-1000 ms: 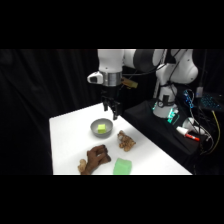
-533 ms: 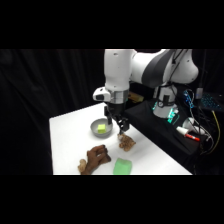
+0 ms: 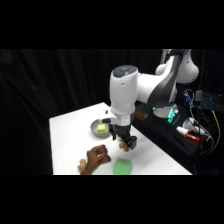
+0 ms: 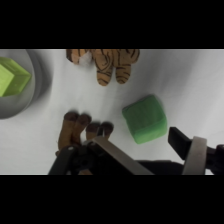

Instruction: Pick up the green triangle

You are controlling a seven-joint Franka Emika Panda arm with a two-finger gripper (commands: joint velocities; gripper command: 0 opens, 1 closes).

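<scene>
The white table [image 4: 200, 80] lies under the gripper [image 4: 145, 155], whose jaws stand wide apart and hold nothing. The green triangle [image 4: 145, 118] rests flat just ahead of the gap, near the right finger; it looks light, soft-edged and matte, so a grip across its flat sides should hold. Farther out lie a brown toy [image 4: 80, 131], a striped toy [image 4: 107, 62] and a grey bowl [image 4: 40, 82] containing a yellow-green block [image 4: 12, 76].
</scene>
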